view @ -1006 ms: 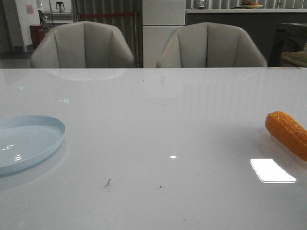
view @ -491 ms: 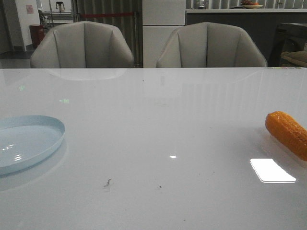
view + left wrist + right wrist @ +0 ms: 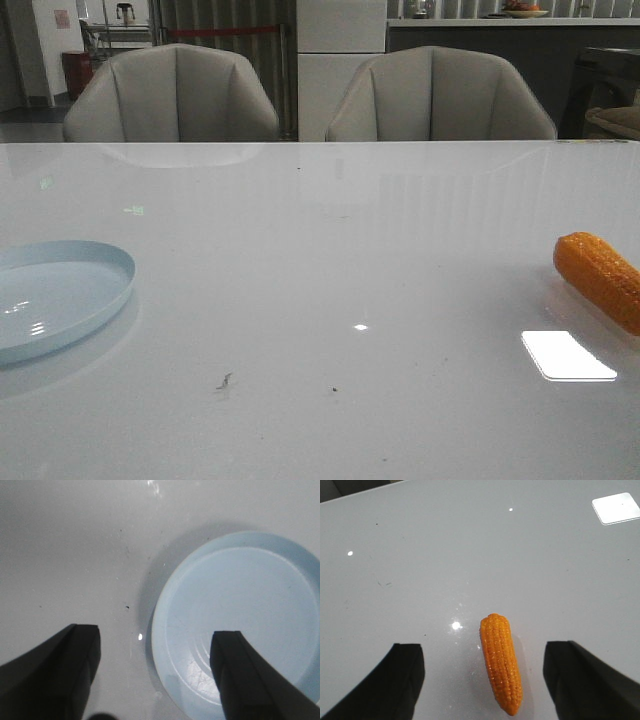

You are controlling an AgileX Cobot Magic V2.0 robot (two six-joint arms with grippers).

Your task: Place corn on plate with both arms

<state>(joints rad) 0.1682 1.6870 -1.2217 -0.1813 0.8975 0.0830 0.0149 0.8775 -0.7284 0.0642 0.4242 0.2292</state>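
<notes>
1. The left gripper (image 3: 155, 672) hung over the table (image 3: 330, 260) with its black fingers (image 3: 65, 675) spread wide and nothing between them; one finger stood over the plate (image 3: 245, 615), the other over bare tabletop just beside the plate's rim.
2. The right gripper (image 3: 482, 680) was likewise wide apart and held nothing; the corn (image 3: 501, 662) lay on the table in the gap between its fingers (image 3: 390, 685), touching neither.
3. Nothing lay between either gripper and the thing below it.
4. The corn (image 3: 600, 280) was at the table's right edge in the front view, partly cut off by the frame, well apart from the plate (image 3: 50, 295), which sat at the left edge.
5. Between plate and corn the white, glossy tabletop carried only a few dark specks (image 3: 225, 381) and bright reflections of lights (image 3: 567, 356).
6. Beyond the table, far from the plate, stood two grey chairs (image 3: 170, 95).
7. No readable writing or brand showed anywhere.
8. The corn was orange-yellow and glossy, with bumpy kernel rows, tapering to one end.
9. The plate was round, shallow, pale blue and empty, with a low rim.
</notes>
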